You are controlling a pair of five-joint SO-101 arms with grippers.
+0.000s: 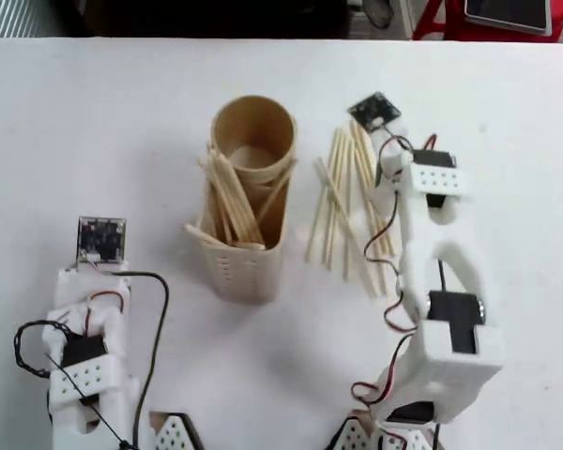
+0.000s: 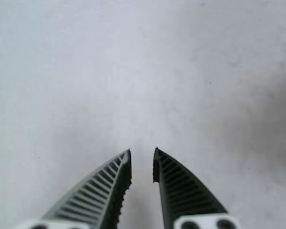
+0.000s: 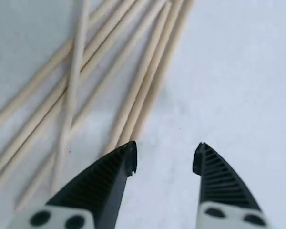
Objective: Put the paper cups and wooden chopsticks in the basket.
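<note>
A basket (image 1: pixel 249 272) stands in the middle of the desk (image 1: pixel 122 122) with a paper cup (image 1: pixel 253 127) in it. There may be several cups stacked, but the view does not settle that. Some sticks (image 1: pixel 235 202) lean inside the basket beside the cup. A loose pile of chopsticks (image 1: pixel 342 202) lies on the desk just beside the basket, on the right arm's side. The right hand (image 3: pixel 164 150) hangs over the edge of that pile, fingers apart, gripping nothing. The left hand (image 2: pixel 142 155) is over bare desk, well apart from the basket, its fingers only slightly parted and empty.
</note>
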